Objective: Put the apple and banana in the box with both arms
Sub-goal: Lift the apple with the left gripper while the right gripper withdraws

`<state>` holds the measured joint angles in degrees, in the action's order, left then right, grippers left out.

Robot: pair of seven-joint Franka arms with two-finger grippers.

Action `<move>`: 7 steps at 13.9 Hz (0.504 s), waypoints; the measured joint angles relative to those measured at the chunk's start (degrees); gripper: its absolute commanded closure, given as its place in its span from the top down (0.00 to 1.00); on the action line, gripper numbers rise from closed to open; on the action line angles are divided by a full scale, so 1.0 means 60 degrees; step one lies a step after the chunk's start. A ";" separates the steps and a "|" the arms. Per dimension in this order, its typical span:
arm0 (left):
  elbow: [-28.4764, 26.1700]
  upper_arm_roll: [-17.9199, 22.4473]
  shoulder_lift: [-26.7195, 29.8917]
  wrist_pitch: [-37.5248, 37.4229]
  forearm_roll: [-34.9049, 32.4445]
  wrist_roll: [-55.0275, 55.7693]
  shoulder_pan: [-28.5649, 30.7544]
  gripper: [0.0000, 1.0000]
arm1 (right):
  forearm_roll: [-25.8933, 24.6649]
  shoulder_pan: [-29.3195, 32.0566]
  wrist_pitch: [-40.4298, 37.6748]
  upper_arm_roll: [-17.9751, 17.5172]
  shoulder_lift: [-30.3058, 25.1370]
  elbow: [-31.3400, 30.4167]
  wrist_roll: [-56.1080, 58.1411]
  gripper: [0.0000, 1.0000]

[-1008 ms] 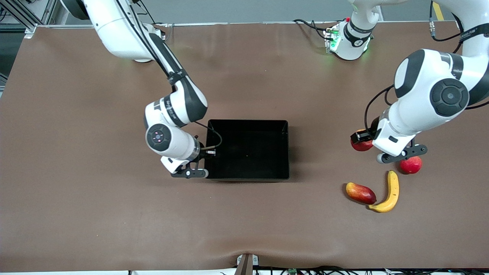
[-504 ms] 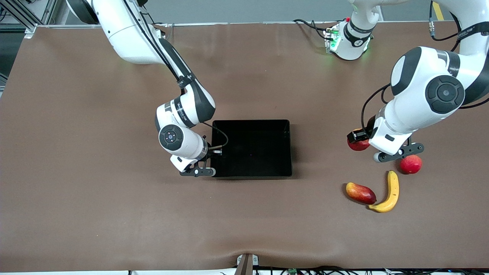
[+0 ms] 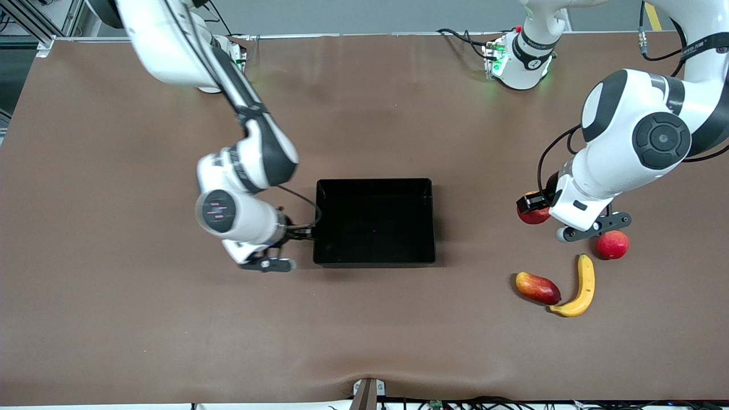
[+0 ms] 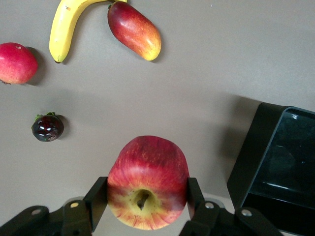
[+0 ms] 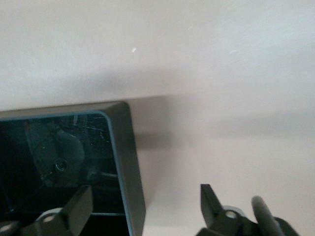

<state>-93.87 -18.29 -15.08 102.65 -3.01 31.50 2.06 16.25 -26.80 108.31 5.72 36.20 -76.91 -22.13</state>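
My left gripper (image 3: 534,206) is shut on the apple (image 3: 532,216), red with yellow streaks, and holds it well above the table; the left wrist view shows the apple (image 4: 147,179) between both fingers (image 4: 96,204). The banana (image 3: 582,286) lies nearer the front camera; it also shows in the left wrist view (image 4: 69,24). The black box (image 3: 319,188) sits mid-table, empty. My right gripper (image 3: 291,236) is open at the box's wall on the right arm's end. In the right wrist view the box wall (image 5: 127,162) lies between the spread fingers (image 5: 210,201), untouched.
A pinkish-red round fruit (image 3: 612,245) lies beside the banana's tip. A red-yellow mango-like fruit (image 3: 537,287) touches the banana's other end. A small dark berry (image 4: 47,127) shows in the left wrist view only.
The box slid a little toward the left arm's end with the right gripper at its wall. The right arm then drew back off it. The left gripper with the apple stayed where it was.
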 measured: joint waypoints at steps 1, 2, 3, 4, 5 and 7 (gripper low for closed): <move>-0.0005 -0.0003 -0.0005 -0.0005 0.0023 0.0009 0.0000 0.00 | -0.0152 0.0270 -0.0523 0.0027 -0.0151 0.0280 0.0051 1.00; -0.0013 -0.0005 -0.0036 -0.0017 0.0098 0.0049 -0.0001 0.00 | -0.0322 0.0495 -0.1019 0.0050 -0.0250 0.0504 0.0086 1.00; -0.0025 -0.0008 -0.0098 -0.0019 0.0223 0.0134 -0.0008 0.00 | -0.0480 0.0693 -0.1513 0.0087 -0.0285 0.0735 0.0100 1.00; -0.0032 -0.0012 -0.0187 -0.0019 0.0359 0.0291 -0.0050 0.00 | -0.0609 0.0898 -0.1993 0.0139 -0.0290 0.0996 0.0101 1.00; -0.0032 -0.0019 -0.0292 -0.0015 0.0467 0.0516 -0.0158 0.00 | -0.0694 0.1160 -0.2470 0.0183 -0.0296 0.1279 0.0101 1.00; -0.0029 -0.0041 -0.0484 0.0060 0.0529 0.1220 -0.0599 0.00 | -0.0719 0.1785 -0.3024 0.0240 -0.0354 0.1731 0.0112 1.00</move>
<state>-94.04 -18.53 -17.99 103.01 0.16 38.82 -1.54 11.94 -16.09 90.17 7.16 34.08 -66.52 -21.45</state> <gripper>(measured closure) 0.308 0.000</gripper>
